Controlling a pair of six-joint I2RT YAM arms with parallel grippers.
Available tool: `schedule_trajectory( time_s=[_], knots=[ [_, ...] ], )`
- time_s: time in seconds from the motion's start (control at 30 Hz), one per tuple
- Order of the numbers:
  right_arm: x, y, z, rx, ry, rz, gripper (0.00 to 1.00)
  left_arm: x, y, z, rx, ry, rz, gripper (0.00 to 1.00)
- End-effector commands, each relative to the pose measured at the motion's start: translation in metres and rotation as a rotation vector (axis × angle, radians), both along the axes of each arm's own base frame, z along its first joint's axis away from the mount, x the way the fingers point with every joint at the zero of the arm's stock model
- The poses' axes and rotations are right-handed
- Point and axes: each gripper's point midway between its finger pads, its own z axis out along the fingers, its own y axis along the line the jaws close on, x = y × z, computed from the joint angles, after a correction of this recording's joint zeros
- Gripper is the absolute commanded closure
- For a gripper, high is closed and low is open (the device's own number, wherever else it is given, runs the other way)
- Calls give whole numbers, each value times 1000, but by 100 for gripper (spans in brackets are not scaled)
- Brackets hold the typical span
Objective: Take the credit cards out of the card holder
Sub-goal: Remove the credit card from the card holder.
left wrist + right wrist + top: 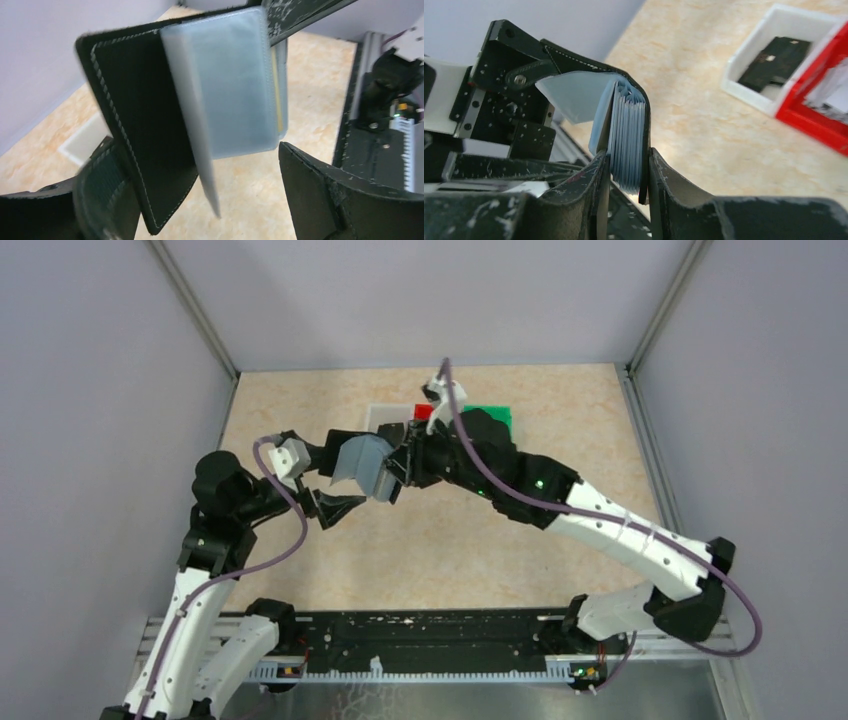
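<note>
The card holder (365,465) hangs open above the middle of the table (450,550) — the right gripper (626,175) pinches its sleeves and one cover, and the left gripper (197,165) stands wide apart around the other cover.

Between the left gripper's (195,150) wide-spread black fingers (325,195), a black, white-stitched folding card holder (145,110) stands open and nearly upright. Its cover's lower corner sits against the blurred finger at 7 o'clock, while the other finger stays apart at 5 o'clock. Pale blue-grey translucent plastic sleeves (235,80) fan out toward 2 o'clock, and one loose sleeve hangs toward 6 o'clock. A thin gold-tan card edge (274,80) shows along the sleeves' 3 o'clock side. The right gripper's scuffed black finger (300,15) meets the sleeves at 1 o'clock. Behind lie a beige marbled tabletop (320,115), a lilac wall (35,60) at 10 o'clock and a black base rail (370,150) at 3 o'clock.
</note>
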Motion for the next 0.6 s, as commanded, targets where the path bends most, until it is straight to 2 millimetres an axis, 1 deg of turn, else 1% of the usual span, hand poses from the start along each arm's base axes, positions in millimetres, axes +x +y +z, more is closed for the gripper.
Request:
schedule_trajectory(
  time_s=[0.0,0.07,0.13,0.27,0.33,0.4,0.43,0.5,0.57],
  knots=[
    [17,-22,-32,-437,-83,-159,100,24,14,-5,30,-143,140,1],
    [21,-28,-44,-579,-109,-196,100,24,15,-8,25,-127,151,1],
    [22,-28,-50,-670,-139,-215,100,21,14,-12,18,-98,143,1],
    [24,-26,-49,-800,-207,-251,100,19,12,-29,25,-22,128,1],
    [24,-22,-54,-858,-217,-249,100,15,10,-35,36,-7,105,1],
    [20,-17,-54,-844,-206,-217,100,11,9,-39,49,-4,77,1],
    [18,-10,-53,-810,-208,-193,100,8,8,-41,59,-10,60,1],
    [7,5,-46,-708,-218,-91,100,5,7,-44,78,-22,35,1],
    [-4,12,-39,-616,-237,-16,100,0,6,-45,96,-43,7,1]
  ],
)
